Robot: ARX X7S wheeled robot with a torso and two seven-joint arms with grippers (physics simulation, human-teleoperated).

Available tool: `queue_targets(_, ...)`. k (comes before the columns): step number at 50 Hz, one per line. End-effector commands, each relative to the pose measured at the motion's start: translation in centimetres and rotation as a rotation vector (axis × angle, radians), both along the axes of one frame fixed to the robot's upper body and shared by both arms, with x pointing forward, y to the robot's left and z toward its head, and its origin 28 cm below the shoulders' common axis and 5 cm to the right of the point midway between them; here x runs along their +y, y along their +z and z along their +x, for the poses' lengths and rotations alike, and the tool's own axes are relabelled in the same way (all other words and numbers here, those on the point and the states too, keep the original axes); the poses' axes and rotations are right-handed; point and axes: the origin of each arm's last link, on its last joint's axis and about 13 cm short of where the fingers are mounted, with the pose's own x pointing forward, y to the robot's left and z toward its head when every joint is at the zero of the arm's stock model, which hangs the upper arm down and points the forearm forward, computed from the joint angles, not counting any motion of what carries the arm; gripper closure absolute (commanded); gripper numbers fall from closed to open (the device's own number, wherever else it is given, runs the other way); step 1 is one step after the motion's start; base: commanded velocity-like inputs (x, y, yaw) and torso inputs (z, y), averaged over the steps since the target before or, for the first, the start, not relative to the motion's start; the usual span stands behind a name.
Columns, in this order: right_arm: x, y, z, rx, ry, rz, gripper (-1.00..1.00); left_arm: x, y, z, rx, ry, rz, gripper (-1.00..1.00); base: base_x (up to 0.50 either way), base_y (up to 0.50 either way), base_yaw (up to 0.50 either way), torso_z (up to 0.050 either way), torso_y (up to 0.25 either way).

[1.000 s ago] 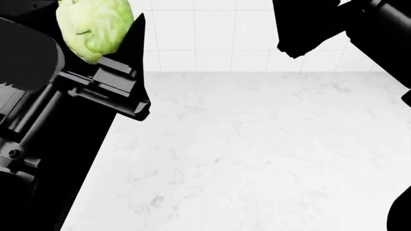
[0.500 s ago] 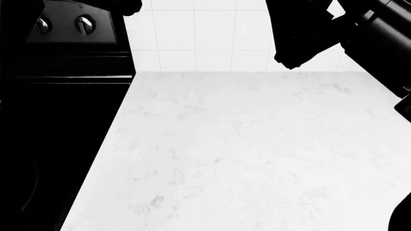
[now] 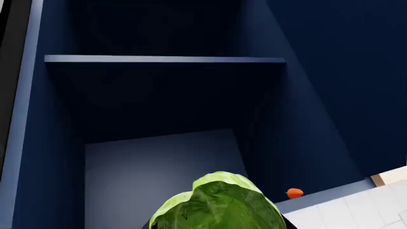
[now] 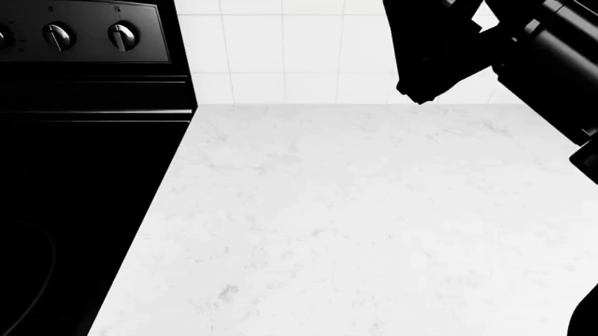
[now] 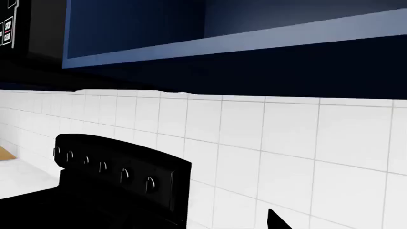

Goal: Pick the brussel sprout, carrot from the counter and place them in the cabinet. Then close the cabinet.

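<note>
While held before the open navy cabinet (image 3: 159, 95): brussel sprout (image 3: 219, 205) pale green, leafy, veined; carrot (image 3: 294, 192) inside. Jaws' state: cannot tell. Tabletop (image 4: 355, 224) white, grey-veined; black stove (image 4: 84, 140) alongside.

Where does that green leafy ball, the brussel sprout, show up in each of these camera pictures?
Left wrist view: the brussel sprout fills the lower middle, in front of the open blue cabinet.
Head view: not in it.
Right wrist view: not in it.
Shared landmark: the blue cabinet, seen from below in the right wrist view.
</note>
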Motion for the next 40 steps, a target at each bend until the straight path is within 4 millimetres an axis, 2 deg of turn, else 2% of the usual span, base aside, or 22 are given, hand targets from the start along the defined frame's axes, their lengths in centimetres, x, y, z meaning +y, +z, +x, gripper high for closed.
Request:
queue_targets(1, 0.0, -0.2, 0.0, 0.003, 0.003, 0.0, -1.0, 0.1, 1.9, 0.4, -0.04, 0.038, -0.06, 1.0, 0.0, 0.0, 0.0, 0.0, 0.0)
queue_targets(21, 0.2, -0.8, 0.3, 0.017, 0.008, -0.002, -1.0, -1.2, 7.1, 5.1, -0.057, 0.138, -0.057, 1.0, 0.0, 0.0, 0.0, 0.0, 0.0)
queue_targets(31, 0.2, -1.1, 0.3, 0.022, 0.009, 0.0, -1.0, -2.4, 9.1, 6.8, -0.068, 0.181, 0.002, 1.0, 0.0, 0.0, 0.0, 0.0, 0.0)
queue_targets(40, 0.1, -1.2, 0.3, 0.025, 0.005, -0.005, -1.0, -2.7, 10.7, 8.3, -0.056, 0.213, -0.013, 1.0, 0.0, 0.0, 0.0, 0.0, 0.0)
